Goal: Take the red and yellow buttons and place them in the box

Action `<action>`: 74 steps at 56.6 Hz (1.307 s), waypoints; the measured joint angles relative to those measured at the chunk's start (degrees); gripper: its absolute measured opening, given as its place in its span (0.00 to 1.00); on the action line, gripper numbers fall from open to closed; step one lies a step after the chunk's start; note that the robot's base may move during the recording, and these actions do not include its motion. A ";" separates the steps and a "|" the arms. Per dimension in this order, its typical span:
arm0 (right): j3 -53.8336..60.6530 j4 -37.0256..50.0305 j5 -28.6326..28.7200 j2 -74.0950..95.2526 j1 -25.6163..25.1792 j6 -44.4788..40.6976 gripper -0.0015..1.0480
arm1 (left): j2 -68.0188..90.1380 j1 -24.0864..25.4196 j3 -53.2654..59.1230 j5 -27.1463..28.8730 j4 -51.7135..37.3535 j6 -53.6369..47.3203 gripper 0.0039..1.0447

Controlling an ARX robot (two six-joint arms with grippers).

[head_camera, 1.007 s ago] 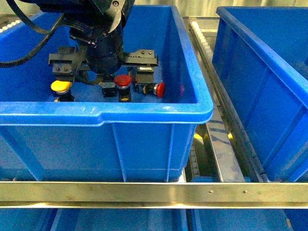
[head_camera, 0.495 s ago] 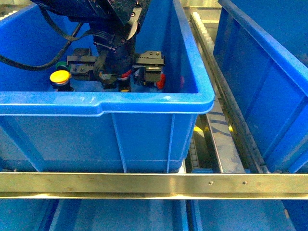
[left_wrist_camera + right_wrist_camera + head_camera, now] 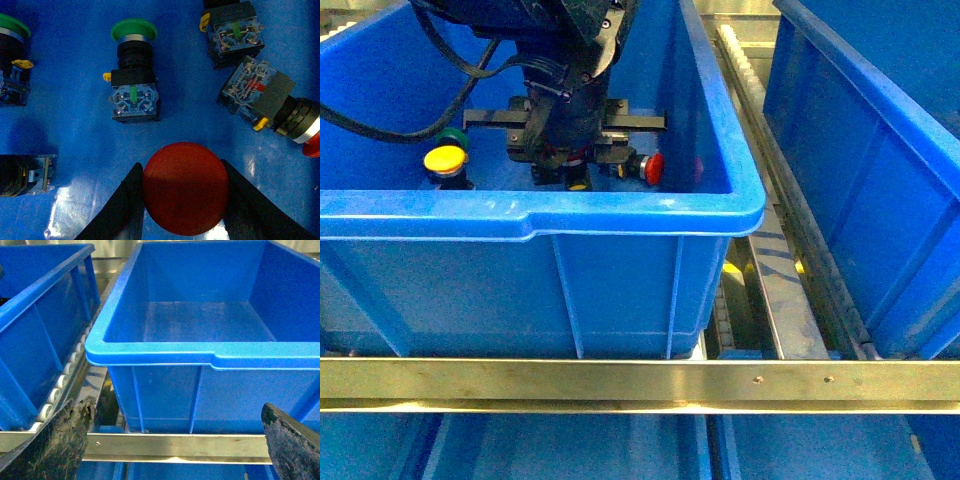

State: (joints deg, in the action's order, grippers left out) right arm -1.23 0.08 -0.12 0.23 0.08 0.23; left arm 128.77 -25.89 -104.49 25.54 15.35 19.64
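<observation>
My left gripper (image 3: 180,166) is shut on the round cap of a red button (image 3: 185,200), low inside the blue bin (image 3: 620,215). The cap sits squeezed between both black fingers (image 3: 125,210). In the front view the left gripper (image 3: 570,162) hides that button. A second red button (image 3: 652,168) lies on its side just to its right, showing also in the left wrist view as the tipped red button (image 3: 270,102). A yellow button (image 3: 445,160) stands upright at the bin's left. My right gripper (image 3: 175,450) is open and holds nothing, in front of an empty blue box (image 3: 150,356).
Green-capped switches (image 3: 134,31) (image 3: 10,26) and other switch bodies (image 3: 234,35) (image 3: 25,175) lie on the bin floor around the held button. A metal rail (image 3: 640,390) crosses in front of the bin. The second blue box (image 3: 880,160) stands to the right, past a roller track (image 3: 750,90).
The left gripper's jaws came together from wide apart onto the upright red button in the bin. The yellow button and the tipped red button stayed where they were.
</observation>
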 joint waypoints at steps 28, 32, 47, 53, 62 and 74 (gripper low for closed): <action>0.02 0.00 0.00 0.00 0.00 0.00 0.94 | -16.31 3.56 22.93 -6.95 -18.01 3.06 0.32; 0.00 0.00 0.00 0.00 0.00 0.00 0.94 | -21.64 5.33 27.74 -9.66 -21.97 4.28 0.32; 0.02 0.00 0.00 0.00 0.00 0.00 0.94 | -42.40 16.96 45.97 -24.33 -36.46 11.87 0.32; 0.00 0.00 0.00 0.00 0.00 0.00 0.94 | -46.18 20.85 52.92 -33.57 -43.80 18.64 0.32; 0.00 0.00 0.00 0.00 0.00 0.00 0.94 | -47.04 19.37 55.06 -43.71 -55.56 28.65 0.32; 0.00 0.00 0.02 0.00 0.00 0.00 0.94 | -45.48 12.68 52.98 -56.61 -69.24 41.05 0.32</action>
State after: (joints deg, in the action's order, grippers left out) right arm -1.23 0.08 -0.10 0.23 0.08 0.23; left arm 83.29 -13.21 -51.51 -31.07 -53.89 60.69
